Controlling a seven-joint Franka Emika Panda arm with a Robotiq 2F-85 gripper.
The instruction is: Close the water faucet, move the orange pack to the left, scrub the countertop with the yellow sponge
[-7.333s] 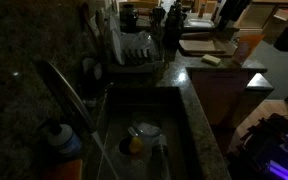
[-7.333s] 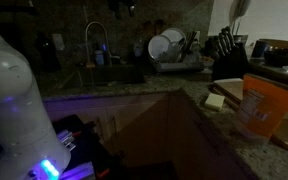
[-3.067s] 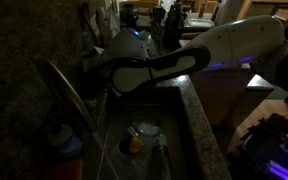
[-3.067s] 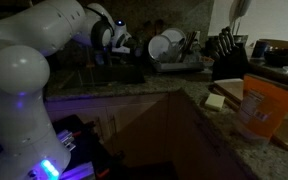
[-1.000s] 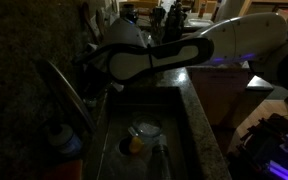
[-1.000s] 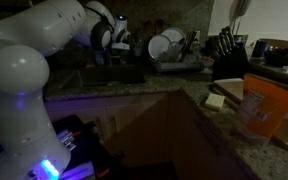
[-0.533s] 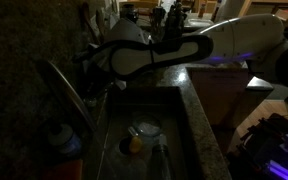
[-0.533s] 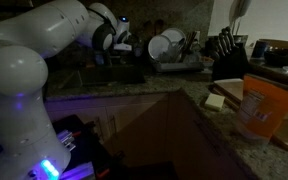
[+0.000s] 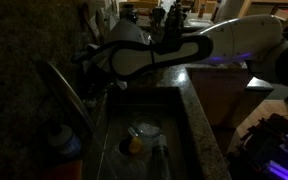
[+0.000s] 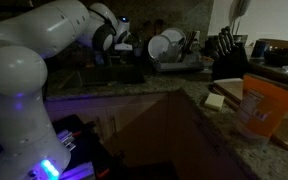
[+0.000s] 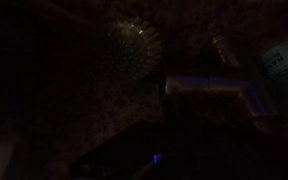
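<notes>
The wrist view is almost wholly black: only a faint speckled round patch (image 11: 134, 45) in the upper middle and a pale labelled thing (image 11: 280, 64), cut off at the right edge, can be made out, and neither is clear enough to name. In an exterior view the gripper (image 9: 94, 72) sinks into shadow left of centre beside the water faucet (image 9: 66, 98), so how its jaws stand cannot be told. A dark-capped bottle (image 9: 61, 140) is cut by the lower edge.
</notes>
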